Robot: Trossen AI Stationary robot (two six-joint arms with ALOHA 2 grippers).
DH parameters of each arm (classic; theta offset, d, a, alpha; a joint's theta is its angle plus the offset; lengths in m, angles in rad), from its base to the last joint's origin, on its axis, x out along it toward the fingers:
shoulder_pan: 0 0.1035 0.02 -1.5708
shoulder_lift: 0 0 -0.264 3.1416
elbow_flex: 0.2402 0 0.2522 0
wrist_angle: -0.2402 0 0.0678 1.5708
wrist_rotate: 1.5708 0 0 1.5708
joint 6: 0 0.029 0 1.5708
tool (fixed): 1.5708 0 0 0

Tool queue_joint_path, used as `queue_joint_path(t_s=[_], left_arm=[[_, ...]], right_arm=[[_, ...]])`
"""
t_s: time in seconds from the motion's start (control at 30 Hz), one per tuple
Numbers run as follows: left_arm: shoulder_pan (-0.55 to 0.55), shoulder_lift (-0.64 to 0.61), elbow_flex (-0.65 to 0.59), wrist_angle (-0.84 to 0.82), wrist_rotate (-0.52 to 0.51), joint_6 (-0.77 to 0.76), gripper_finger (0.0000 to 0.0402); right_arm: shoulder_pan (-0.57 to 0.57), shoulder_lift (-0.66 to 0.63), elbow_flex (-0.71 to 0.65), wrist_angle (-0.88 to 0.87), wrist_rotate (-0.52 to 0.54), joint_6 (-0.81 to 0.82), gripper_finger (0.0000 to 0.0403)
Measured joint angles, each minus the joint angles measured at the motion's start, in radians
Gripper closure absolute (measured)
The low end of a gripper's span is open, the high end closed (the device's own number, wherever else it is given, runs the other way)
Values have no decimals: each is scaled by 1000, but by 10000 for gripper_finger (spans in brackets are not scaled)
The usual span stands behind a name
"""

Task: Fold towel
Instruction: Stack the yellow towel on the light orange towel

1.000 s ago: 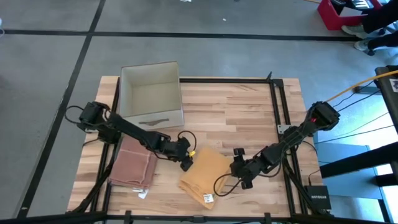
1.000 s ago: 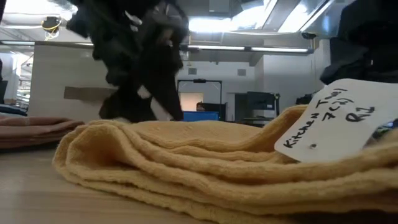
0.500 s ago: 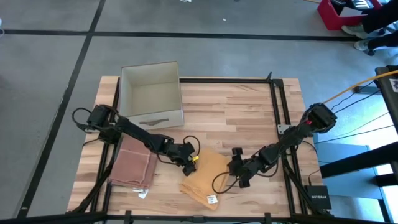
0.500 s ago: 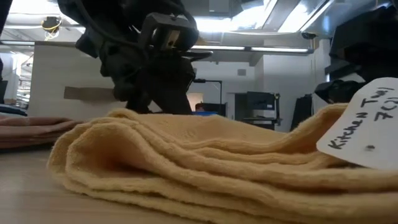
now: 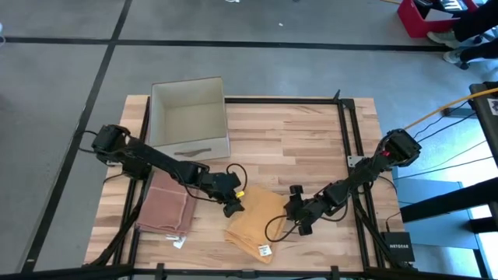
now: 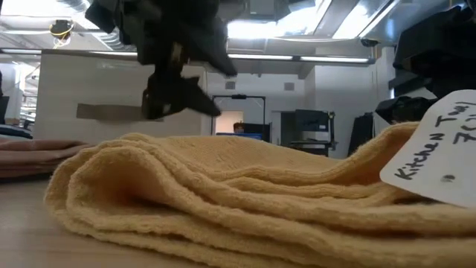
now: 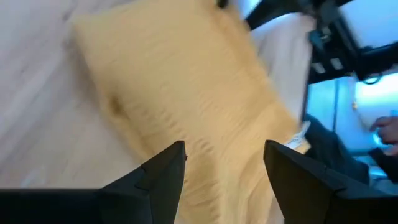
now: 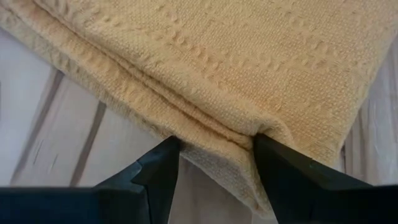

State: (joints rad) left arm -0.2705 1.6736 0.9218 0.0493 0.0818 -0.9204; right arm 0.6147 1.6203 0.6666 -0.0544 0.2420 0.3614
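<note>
A yellow towel (image 5: 255, 222) lies folded in several layers on the wooden table, near its front edge, with a white tag (image 6: 439, 149) at its near corner. My left gripper (image 5: 233, 208) hovers open just above the towel's left part (image 7: 186, 81), clear of it in the low view (image 6: 175, 89). My right gripper (image 5: 294, 211) is open at the towel's right edge. Its fingers stand on either side of a folded edge (image 8: 211, 134) of the towel. My right gripper slants down from the table's right side, with its open fingers (image 8: 155, 177) astride the towel's layered folded edge (image 8: 214, 140). The towel lies flat on the table. I cannot tell whether the fingers touch the cloth.
A folded pinkish-brown towel (image 5: 167, 206) lies at the table's left front. An open white box (image 5: 189, 117) stands at the far left. Black frame rails (image 5: 350, 155) run along the table's edges. Bare wood (image 5: 288, 140) lies between the box and the right rail.
My left gripper dipped toward the towel, then rose clear of it and rolled a little. Early on, my right gripper shifted slightly.
</note>
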Motion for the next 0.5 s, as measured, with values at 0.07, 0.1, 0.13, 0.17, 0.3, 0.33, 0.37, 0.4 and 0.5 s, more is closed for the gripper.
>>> queue_joint_path(t_s=[0.07, 0.1, 0.13, 0.17, 0.3, 0.33, 0.37, 0.4, 0.5], left_arm=[[-7, -1, 0, 52, -5, 15, 192], [-9, 0, 0, 79, -5, 20, 192], [-9, 9, 0, 114, -3, 20, 192], [-9, 17, 1, 145, 3, 17, 192], [6, 72, 0, 178, 63, -15, 192], [9, 84, 0, 178, 77, -27, 192], [13, 94, 0, 176, 103, -39, 192], [20, 107, 0, 176, 139, -42, 192], [29, 120, -2, 204, 197, -53, 191]], right_arm=[[0, 0, 0, 0, 0, 2, 194], [0, 0, 0, 0, 0, 2, 194], [0, 0, 0, 0, 0, 2, 194], [0, 0, 0, 0, -1, 3, 194], [0, 0, 0, 1, -3, 6, 194], [0, 0, 0, 1, -2, 6, 194], [0, 0, 0, 0, -3, 6, 194], [0, 0, 0, 0, -3, 6, 194], [0, 0, 0, 0, -2, 3, 194]])
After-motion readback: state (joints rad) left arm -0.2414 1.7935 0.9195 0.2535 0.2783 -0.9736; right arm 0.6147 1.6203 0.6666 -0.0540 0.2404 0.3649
